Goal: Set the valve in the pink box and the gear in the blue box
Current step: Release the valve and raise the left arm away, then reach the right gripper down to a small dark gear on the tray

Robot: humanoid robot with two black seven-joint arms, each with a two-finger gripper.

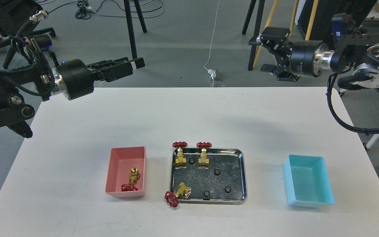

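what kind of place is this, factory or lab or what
Most likely a robotics lab or test room, not a factory line. A plain white table stands on grey carpet, black tripod legs and loose cables lie behind it, and a shiny steel tray holds sorting props.

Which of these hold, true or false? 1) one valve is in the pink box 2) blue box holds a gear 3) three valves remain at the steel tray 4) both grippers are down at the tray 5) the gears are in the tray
1) True: one valve lies in the pink box.
2) False: the blue box holds nothing.
3) True: two stand at the far edge of the steel tray, one lies tipped at its near-left corner.
4) False: the left gripper and right gripper are both raised behind the table.
5) True: four gears are visible there, such as this gear.
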